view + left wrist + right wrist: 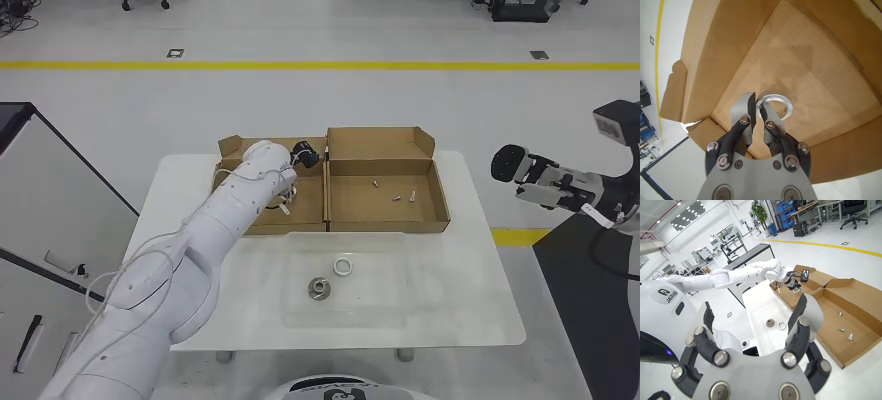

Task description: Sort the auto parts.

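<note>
Top view: we had the left arm (215,235) stretched over a box (312,203), presumably where rings belonged. Left wrist view: our left gripper (758,108) clamped the ring (786,106) by its wall, one finger inside, above the box floor. Right wrist view: the right gripper (755,302) hung wide apart, parked clear, we judged.

My left arm (205,235) is glossy white, made of rounded segments dotted with small dark holes, thin white cables (286,205) looping at its wrist. My left gripper (757,108) and right gripper (755,302) each have a pale grey metal plate (757,180), black linkages (730,138) pinned by silver screws (723,161), and grey fingers (739,108) faced with ridged black pads (797,308).
</note>
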